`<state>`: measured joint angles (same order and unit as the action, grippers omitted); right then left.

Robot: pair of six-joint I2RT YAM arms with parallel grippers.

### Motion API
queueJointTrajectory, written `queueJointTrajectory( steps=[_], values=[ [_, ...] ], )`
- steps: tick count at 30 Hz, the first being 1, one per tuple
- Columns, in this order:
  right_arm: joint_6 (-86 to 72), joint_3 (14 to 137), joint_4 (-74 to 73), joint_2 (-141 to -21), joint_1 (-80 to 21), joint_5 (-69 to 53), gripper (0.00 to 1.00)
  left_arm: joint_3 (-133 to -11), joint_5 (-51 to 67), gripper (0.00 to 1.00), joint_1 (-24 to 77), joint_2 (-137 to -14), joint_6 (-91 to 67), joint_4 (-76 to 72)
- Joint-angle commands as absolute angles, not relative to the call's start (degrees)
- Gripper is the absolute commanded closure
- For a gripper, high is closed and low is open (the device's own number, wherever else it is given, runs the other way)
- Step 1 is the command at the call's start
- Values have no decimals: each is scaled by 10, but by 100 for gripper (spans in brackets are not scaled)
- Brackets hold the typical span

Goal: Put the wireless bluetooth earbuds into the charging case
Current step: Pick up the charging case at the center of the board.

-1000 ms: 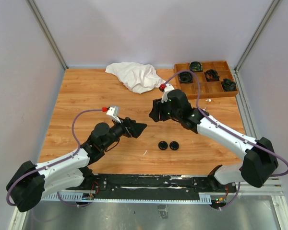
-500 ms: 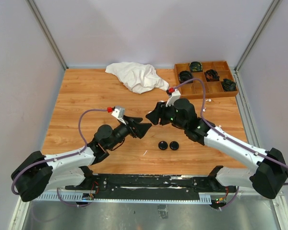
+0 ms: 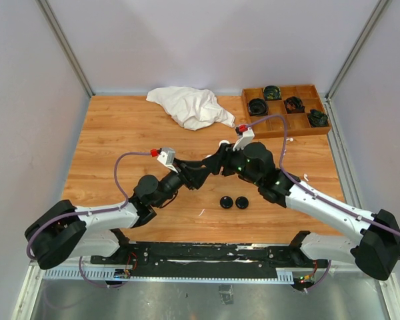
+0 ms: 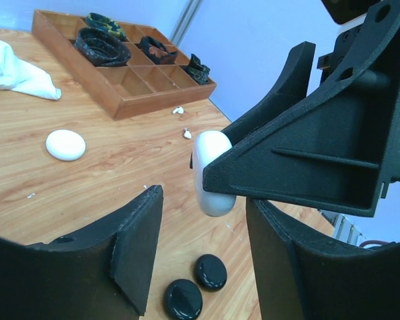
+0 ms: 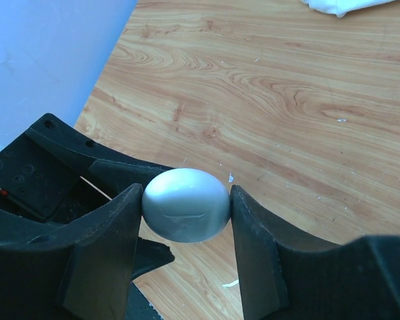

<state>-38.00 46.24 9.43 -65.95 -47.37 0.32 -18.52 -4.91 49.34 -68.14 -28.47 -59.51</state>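
Right wrist view: my right fingers (image 5: 253,247) are clamped on the white oval charging case (image 5: 185,204), one pad on each side, case lifted off the table (image 5: 287,87). Left wrist view: my left fingers (image 4: 135,243) are spread wide, gripping nothing; the case hangs in front of the gap between them, no contact visible. Both arms meet mid-table, above and left of two black pucks (image 3: 233,202) lying side by side. A round white puck (image 4: 65,145) lies alone on the wood. Earbuds: two tiny white bits (image 4: 178,110) (image 4: 187,134) on the table just beside the wooden tray (image 4: 161,101), too small to make out. White cloth (image 3: 190,107) at far edge.
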Motion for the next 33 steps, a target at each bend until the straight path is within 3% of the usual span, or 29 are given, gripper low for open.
queueJointTrajectory(
  steps=[1,7,11,19,27,33],
  values=[
    [-398,454,119,-653,-492,18,47,-191,-68,44,500,-699,-275,-654],
    [-409,450,129,-662,-499,12,47,-193,-67,54,500,-718,-275,-682],
    [-404,450,129,-662,-501,11,46,-188,-71,70,500,-723,-273,-697],
    [-309,452,150,-649,-490,-37,33,-170,-31,93,500,-716,-230,-706],
    [-148,457,140,-604,-416,-221,22,-147,74,96,460,-691,-228,-705],
    [0,463,58,-566,-349,-403,21,-134,209,96,419,-671,-238,-721]
  ],
)
